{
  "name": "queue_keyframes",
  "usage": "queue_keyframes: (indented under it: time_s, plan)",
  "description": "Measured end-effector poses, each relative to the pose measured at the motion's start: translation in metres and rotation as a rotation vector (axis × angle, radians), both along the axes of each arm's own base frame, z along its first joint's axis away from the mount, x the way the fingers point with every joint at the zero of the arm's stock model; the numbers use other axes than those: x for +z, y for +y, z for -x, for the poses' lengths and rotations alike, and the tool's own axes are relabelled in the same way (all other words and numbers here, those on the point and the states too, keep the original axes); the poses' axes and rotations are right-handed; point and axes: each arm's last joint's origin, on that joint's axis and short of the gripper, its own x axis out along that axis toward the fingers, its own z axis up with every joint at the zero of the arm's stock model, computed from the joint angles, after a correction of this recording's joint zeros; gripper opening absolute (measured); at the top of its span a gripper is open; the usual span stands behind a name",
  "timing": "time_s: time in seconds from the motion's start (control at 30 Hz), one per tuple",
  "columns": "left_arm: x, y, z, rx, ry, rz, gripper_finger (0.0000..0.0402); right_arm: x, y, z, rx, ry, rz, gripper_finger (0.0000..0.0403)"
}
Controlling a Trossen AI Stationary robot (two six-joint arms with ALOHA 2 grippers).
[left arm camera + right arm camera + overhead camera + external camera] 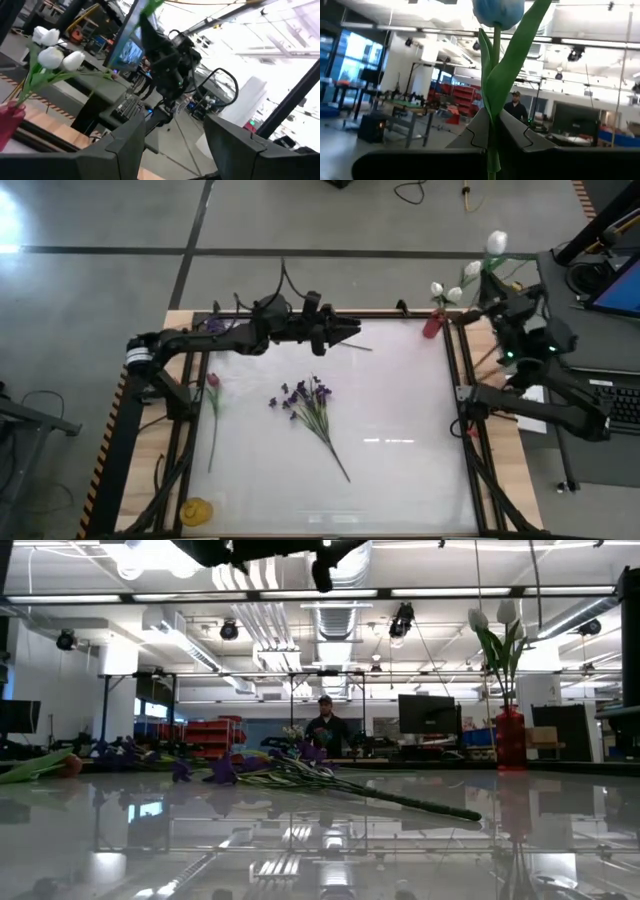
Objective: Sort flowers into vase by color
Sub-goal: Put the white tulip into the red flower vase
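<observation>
Overhead, the right gripper (pixel 497 275) is raised just beyond the table's far right corner, its fingers closed tight on the green stem of a white tulip (pixel 498 12). Beside it, a red vase (pixel 432 324) on that corner holds more white tulips (pixel 447 292). The left gripper (pixel 349 332) hovers over the far middle, fingers apart and empty. A purple spray (pixel 310 402) lies mid-table; a pink bud (pixel 212 381) lies at the left edge.

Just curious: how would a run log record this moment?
right claw: shut on white tulip | left claw: open, empty | purple spray: on table
</observation>
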Motion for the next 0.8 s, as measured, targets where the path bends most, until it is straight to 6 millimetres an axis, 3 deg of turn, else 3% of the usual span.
queue_keyframes:
  time_s: [0.27,0.53,0.8]
  plan:
    - [0.026,0.006,-0.012,-0.143,-0.031,-0.047,0.0194,-0.002,-0.017,0.003,0.029,-0.031,0.041,0.0013]
    - [0.034,0.004,-0.006,-0.153,-0.013,-0.055,0.0194,-0.033,-0.038,0.01,0.027,-0.096,-0.022,0.0013]
    - [0.027,0.003,-0.006,-0.178,0.068,-0.015,0.0194,-0.062,-0.042,0.021,-0.045,-0.208,0.033,0.0013]
